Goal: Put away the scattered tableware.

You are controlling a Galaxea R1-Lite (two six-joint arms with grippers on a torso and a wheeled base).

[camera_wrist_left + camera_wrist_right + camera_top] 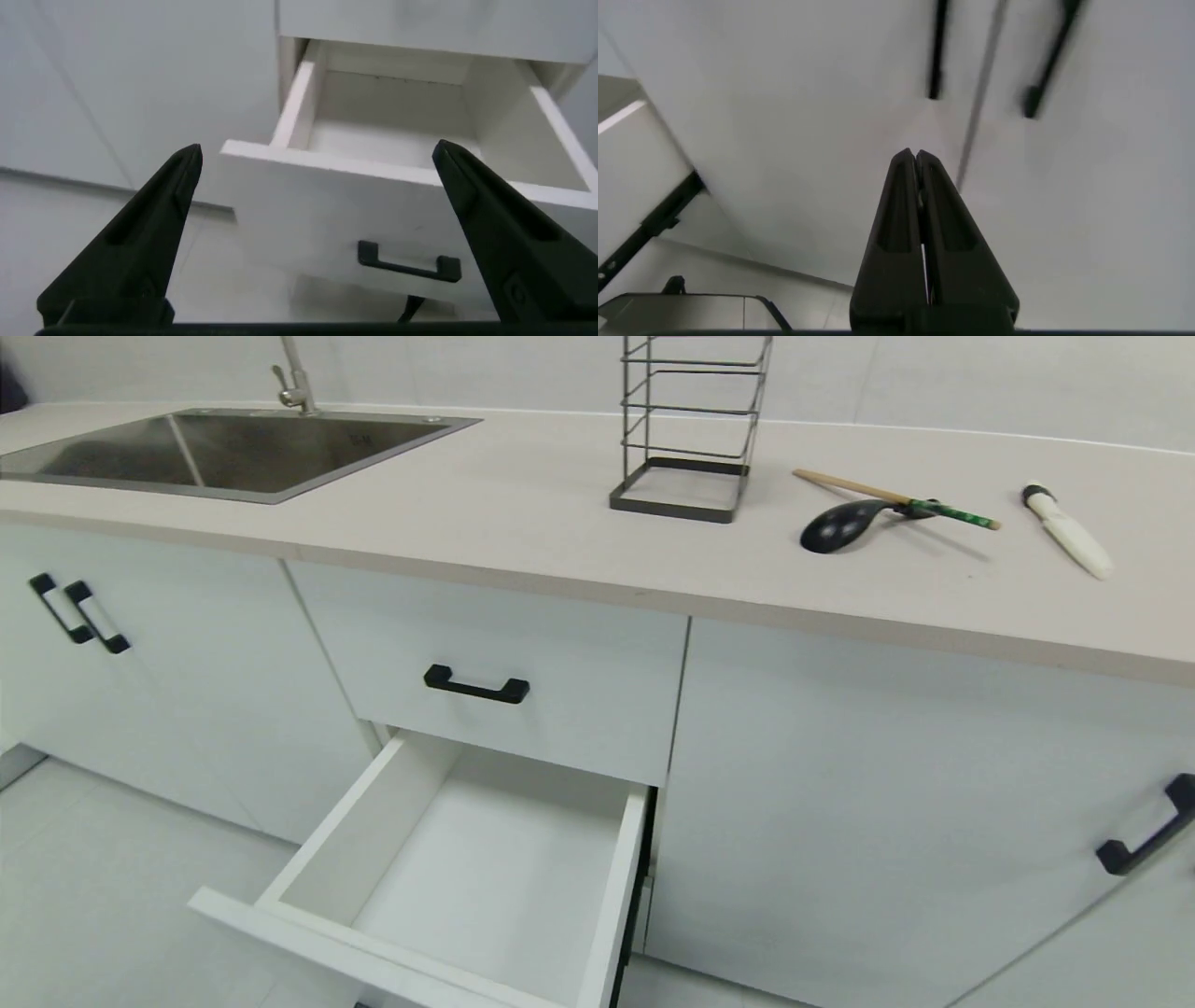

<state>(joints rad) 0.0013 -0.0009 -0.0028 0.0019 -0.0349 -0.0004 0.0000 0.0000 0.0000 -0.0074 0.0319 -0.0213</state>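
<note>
Tableware lies scattered toward the right end of the surface point(523, 513): a black spoon point(840, 525), a wooden stick point(896, 499) with a green patterned end, and a white utensil point(1069, 532) with a black end, possibly a sheathed knife, though the head view is too coarse to be sure. The wooden stick lies across the handle of the black spoon, touching it, and the white utensil lies apart from both, farther to the right. A wire rack point(691, 429) stands upright just left of the black spoon, and a sink point(233, 448) with a faucet point(294, 383) is set into the far left end of the surface. Below the surface, 1 closed drawer point(560, 653) with a black handle sits directly above the open drawer point(618, 877), which is pulled well out and is white inside. Cabinet doors point(887, 784) flank the 2 drawers, with a pair of black handles on the left side and 1 more at the far right. The left pincer point(318, 154) hangs low in front of the open drawer, facing its front panel point(308, 201), with its 2 fingers point(140, 243) spread wide apart. The right pincer point(920, 159) points at white cabinet doors with 2 black handles, its fingers pressed together.
</note>
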